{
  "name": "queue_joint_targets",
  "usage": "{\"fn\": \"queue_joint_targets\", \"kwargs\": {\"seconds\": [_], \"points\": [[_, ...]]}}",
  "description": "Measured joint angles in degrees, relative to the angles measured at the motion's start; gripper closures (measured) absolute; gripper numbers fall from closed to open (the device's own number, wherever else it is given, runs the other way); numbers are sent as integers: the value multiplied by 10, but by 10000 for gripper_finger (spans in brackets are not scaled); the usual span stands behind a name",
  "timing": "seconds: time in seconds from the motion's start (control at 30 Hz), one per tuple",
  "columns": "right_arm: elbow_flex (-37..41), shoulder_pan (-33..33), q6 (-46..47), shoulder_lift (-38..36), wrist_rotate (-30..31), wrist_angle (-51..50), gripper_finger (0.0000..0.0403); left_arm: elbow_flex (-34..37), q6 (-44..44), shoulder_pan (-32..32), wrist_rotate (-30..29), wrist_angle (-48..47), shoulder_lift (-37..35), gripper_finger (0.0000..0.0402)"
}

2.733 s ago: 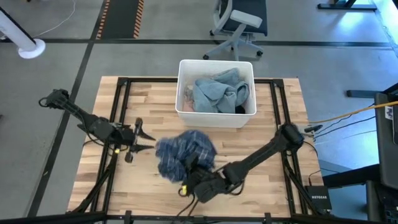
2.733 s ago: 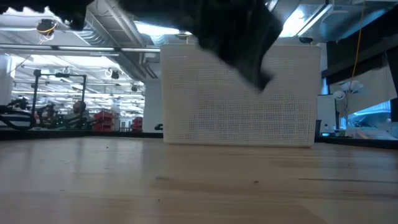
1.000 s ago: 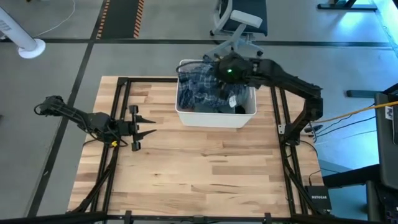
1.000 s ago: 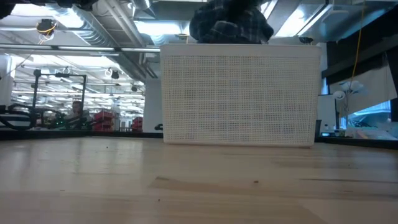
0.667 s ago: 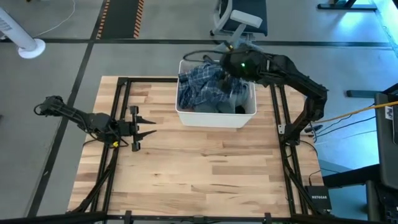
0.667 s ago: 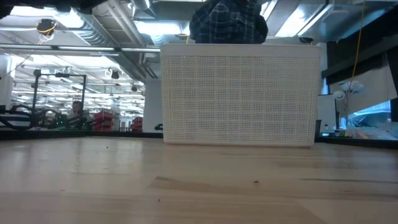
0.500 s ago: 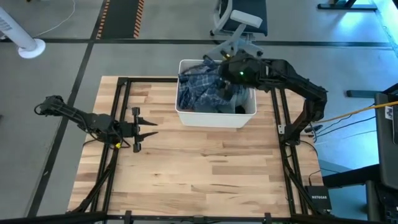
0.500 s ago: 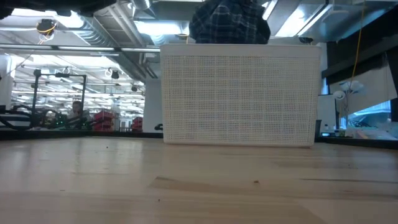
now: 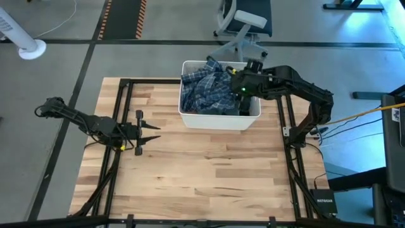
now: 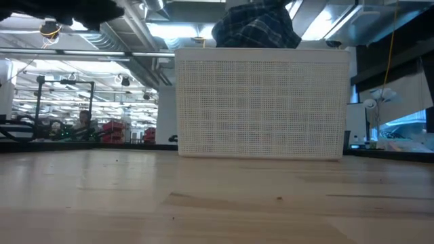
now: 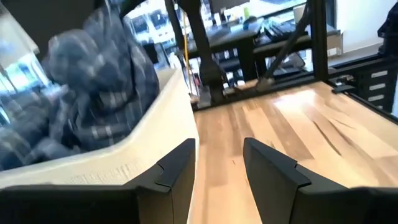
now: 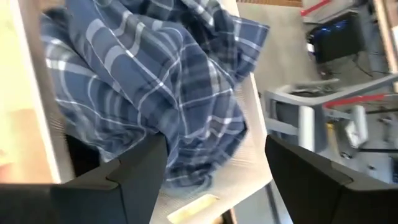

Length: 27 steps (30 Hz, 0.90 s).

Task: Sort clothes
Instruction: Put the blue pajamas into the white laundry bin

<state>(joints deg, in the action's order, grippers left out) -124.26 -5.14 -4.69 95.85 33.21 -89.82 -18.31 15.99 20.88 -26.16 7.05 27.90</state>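
Observation:
The blue-and-white plaid shirt lies heaped in the white bin at the table's far middle. It fills the bin's left and middle and rises above the rim. A dark piece shows in the bin's near right corner. My right gripper hangs over the bin's right part, open. Its fingers stand wide apart at the right side of the shirt. My left gripper waits open well above the table's left part, pointing at the bin.
Black frame rails run along the table's left and right sides. An office chair stands on the floor beyond the far edge. Bare wood stretches from the bin to the near edge.
My right gripper has moved a long way from the table's near middle toward the far edge, and is now over the bin's right part. The plaid shirt has settled into the bin and spread over its left and middle.

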Motion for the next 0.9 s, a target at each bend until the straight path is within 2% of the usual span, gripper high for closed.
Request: {"fn": "queue_joint_targets", "kwargs": {"seconds": [0.07,0.17,0.23,0.37,0.5,0.67,0.77,0.9], "points": [[6,-1,-2,-2,16,-2,117,0,-30,0,0,-22,0,270],[24,-3,-16,-3,80,3,117,0,-81,1,0,-47,1,270],[48,-17,-45,-2,93,41,117,0,-102,1,0,-52,1,270],[139,-63,-132,-2,1,189,117,0,-133,1,0,-50,9,270],[274,-108,-197,-2,-101,343,117,0,-156,1,-1,-46,21,270],[430,-165,-211,0,-168,455,117,0,-199,1,-1,-50,37,270],[436,-185,-211,0,-215,448,117,0,-212,1,-1,-52,47,270],[354,-182,-221,-4,-273,368,117,0,-219,1,-1,-46,53,270]]}}
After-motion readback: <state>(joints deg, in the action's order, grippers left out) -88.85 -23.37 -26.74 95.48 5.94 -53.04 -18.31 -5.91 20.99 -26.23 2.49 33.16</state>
